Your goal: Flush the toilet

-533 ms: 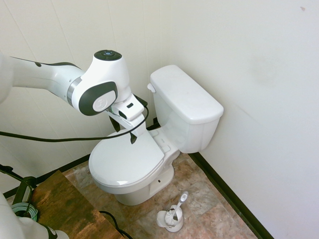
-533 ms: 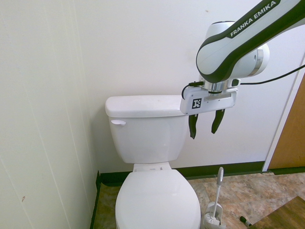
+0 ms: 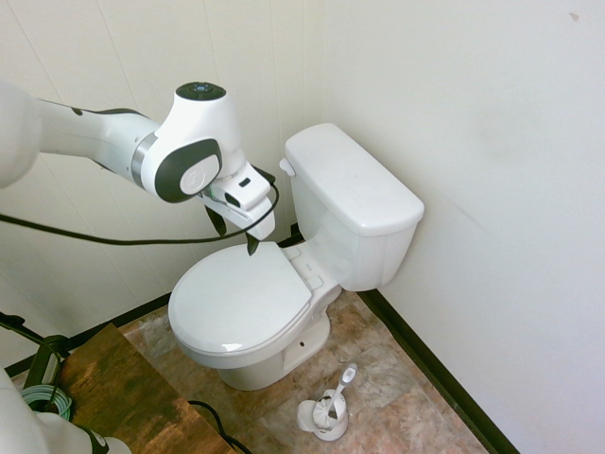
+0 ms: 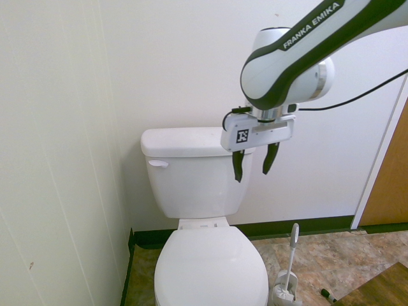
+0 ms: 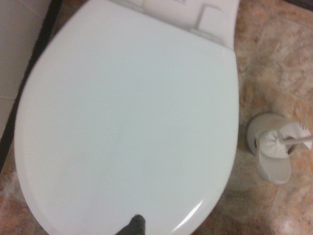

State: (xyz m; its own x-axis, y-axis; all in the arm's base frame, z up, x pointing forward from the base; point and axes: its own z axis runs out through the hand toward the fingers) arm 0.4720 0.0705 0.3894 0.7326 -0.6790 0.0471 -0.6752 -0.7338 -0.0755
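Observation:
The white toilet (image 3: 352,200) stands in the corner with its oval seat lid (image 3: 241,301) down. Its small flush lever (image 3: 286,166) sticks out of the tank's front upper corner nearest the side wall and also shows in the second exterior view (image 4: 158,164). My gripper (image 3: 235,236) hangs open and empty above the front of the lid, fingers pointing down. In the second exterior view the gripper (image 4: 253,174) is in front of the tank's (image 4: 191,182) right end, well right of the lever. The seat lid (image 5: 127,122) fills the wrist view.
A white toilet-brush holder (image 3: 324,413) with its brush stands on the tiled floor beside the bowl. Walls close in behind the tank and along the lever side. A brown wooden surface (image 3: 104,388) lies at the front left, and a wooden door (image 4: 392,178) is at the right.
The arm has shifted the open gripper sideways across the tank front toward the lever side and slightly upward. The toilet and brush have not moved.

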